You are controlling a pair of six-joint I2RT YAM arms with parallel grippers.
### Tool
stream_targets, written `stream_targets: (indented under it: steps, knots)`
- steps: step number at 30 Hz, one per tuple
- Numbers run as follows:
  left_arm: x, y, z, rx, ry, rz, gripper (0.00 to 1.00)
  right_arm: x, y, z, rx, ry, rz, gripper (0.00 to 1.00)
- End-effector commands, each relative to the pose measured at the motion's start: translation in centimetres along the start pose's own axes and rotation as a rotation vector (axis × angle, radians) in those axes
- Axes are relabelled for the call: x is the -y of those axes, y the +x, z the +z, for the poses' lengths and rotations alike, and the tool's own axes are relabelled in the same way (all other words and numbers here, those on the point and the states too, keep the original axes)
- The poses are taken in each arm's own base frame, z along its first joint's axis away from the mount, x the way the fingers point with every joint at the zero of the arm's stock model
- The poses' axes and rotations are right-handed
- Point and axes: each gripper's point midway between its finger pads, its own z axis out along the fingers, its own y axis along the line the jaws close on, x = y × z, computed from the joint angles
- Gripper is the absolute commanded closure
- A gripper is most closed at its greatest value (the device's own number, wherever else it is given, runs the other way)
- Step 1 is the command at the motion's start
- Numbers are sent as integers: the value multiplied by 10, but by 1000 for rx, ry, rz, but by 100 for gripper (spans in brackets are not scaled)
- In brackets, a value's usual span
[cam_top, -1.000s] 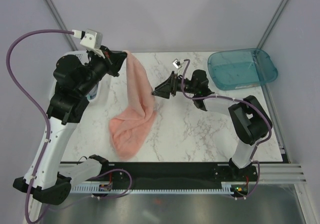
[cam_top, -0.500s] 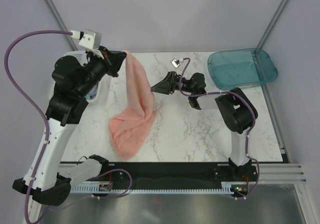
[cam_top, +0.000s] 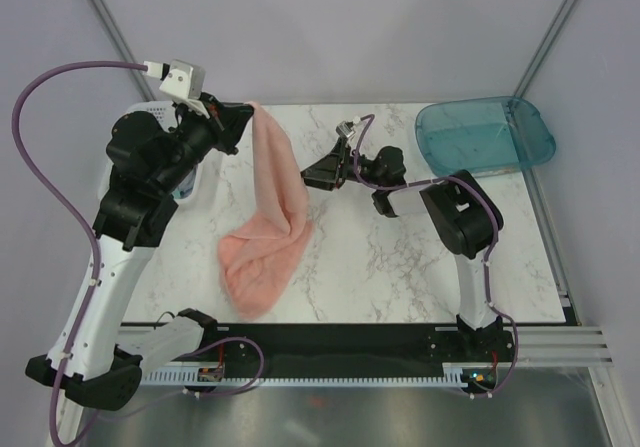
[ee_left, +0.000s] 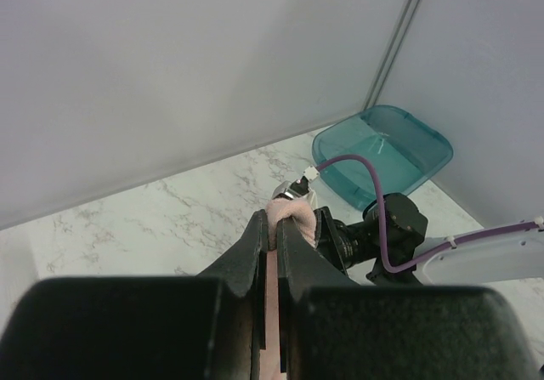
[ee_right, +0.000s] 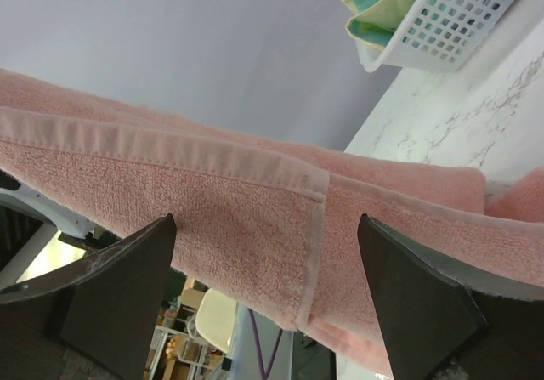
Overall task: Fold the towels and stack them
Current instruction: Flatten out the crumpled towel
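A salmon-pink towel (cam_top: 268, 229) hangs from my left gripper (cam_top: 251, 118), raised over the table's back left. Its lower end lies bunched on the marble. In the left wrist view the left gripper (ee_left: 281, 224) is shut on a corner of the pink towel (ee_left: 293, 211). My right gripper (cam_top: 309, 177) is open just right of the hanging cloth at mid-height. In the right wrist view the hemmed edge of the pink towel (ee_right: 255, 201) spans the gap between the wide-apart fingers (ee_right: 119, 295), untouched by them. A pale-yellow towel with teal (ee_right: 378, 10) lies in a white basket (ee_right: 442, 23).
A teal plastic bin (cam_top: 485, 137) sits at the table's back right corner, also in the left wrist view as the teal bin (ee_left: 382, 150). The white basket stands by the left arm, mostly hidden under it from above. Grey walls close the back.
My right gripper has moved left and slightly back, up to the right edge of the hanging pink towel, with its arm folding in. The left gripper and towel have stayed put.
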Motion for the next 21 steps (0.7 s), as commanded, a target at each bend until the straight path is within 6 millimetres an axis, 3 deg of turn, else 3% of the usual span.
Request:
stream_targets:
  steps: [1,8,10,13,21]
  knots:
    - [3,-10,-1,49,25,50,98,-80,-5,-5,41,-299,-329,4]
    - [-1,14,-1,3,19,41,98,-124,-6,-9,34,-353,-388,7]
    - [-2,32,0,-37,26,43,98,-137,-7,-13,37,-365,-403,9]
    - [-19,55,3,-89,-34,105,98,-142,1,-17,30,-362,-400,13]
    - [-66,142,6,-277,-223,55,98,-98,30,-34,-16,-255,-341,27]
